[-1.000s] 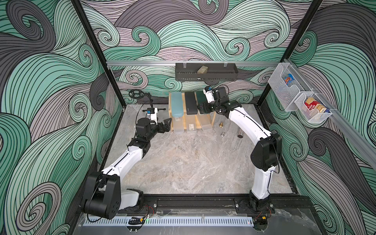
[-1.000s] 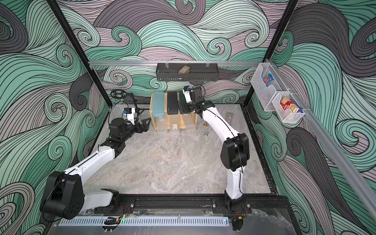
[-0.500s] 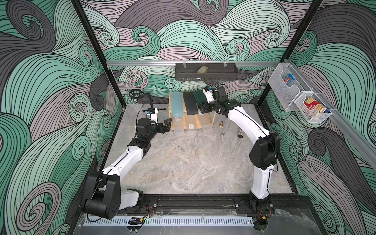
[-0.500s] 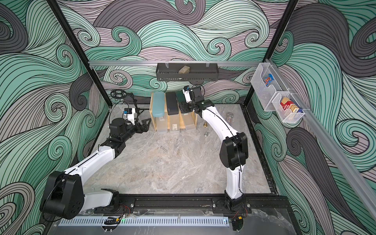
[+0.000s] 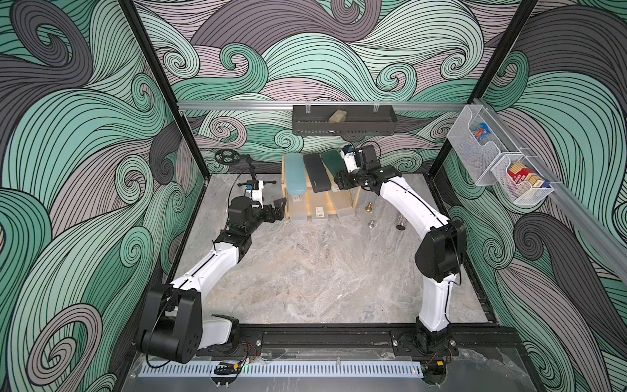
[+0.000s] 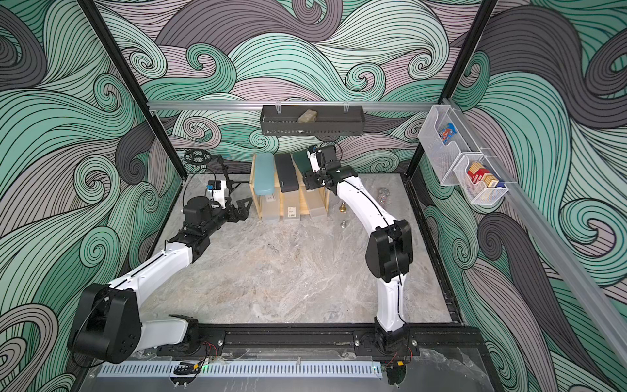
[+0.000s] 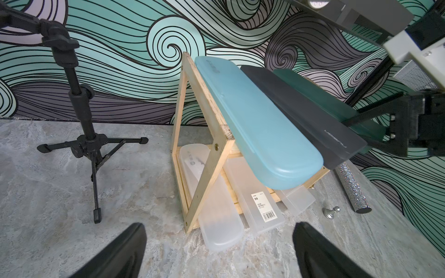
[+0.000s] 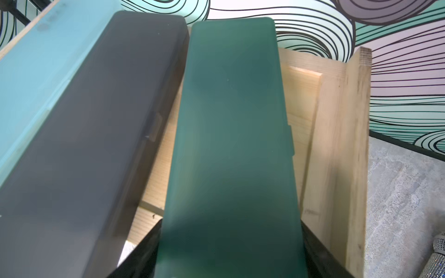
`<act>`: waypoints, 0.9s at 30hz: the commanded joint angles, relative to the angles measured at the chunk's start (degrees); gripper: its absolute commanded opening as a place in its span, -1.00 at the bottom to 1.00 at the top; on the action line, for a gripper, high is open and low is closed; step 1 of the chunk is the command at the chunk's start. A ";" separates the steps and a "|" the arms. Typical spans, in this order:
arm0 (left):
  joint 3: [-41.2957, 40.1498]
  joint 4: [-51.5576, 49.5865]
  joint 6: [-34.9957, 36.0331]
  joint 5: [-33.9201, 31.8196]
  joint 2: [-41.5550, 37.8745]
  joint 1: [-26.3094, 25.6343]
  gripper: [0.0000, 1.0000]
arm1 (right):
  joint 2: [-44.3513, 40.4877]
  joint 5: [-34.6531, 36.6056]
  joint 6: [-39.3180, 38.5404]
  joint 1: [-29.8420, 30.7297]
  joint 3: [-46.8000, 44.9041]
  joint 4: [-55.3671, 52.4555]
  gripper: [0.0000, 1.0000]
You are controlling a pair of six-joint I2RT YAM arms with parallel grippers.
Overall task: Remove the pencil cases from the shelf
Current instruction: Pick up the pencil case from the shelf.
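The right gripper [image 8: 231, 252] has its jaws clamped on the two long sides of the dark green case [image 8: 231, 120], right at the near end, so the whole length of the case hangs out beyond the grip. That is the main hazard: smooth plastic held so far from its middle may pivot or slip between the jaws once it is lifted. The black case [image 8: 108, 120] lies just beside it, close at the far end with a wedge of bare wood opening toward the gripper, and a sideways swing could knock or drag it. The raised rim of the shelf [image 8: 337, 144] on the other side could catch the green case's edge. The rack looks light, so a snag might shift or tip it, spilling the rest onto the counter [image 5: 322, 271]. The green case is matte, opaque and flat with rounded corners, lying askew on the top tier. The teal-blue case [image 7: 255, 120] is the outermost of the three. The frosted cases [image 7: 216, 216] sit on the lower tier, their ends jutting out the front. The left gripper [image 7: 218, 240] hangs spread wide and empty — facing the shelf's front corner, touching nothing.
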 commanded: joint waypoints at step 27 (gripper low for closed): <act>3.94 -1.98 -3.08 -0.69 -2.82 -0.79 0.97 | -42.69 4.99 6.69 0.15 -35.56 2.53 -0.17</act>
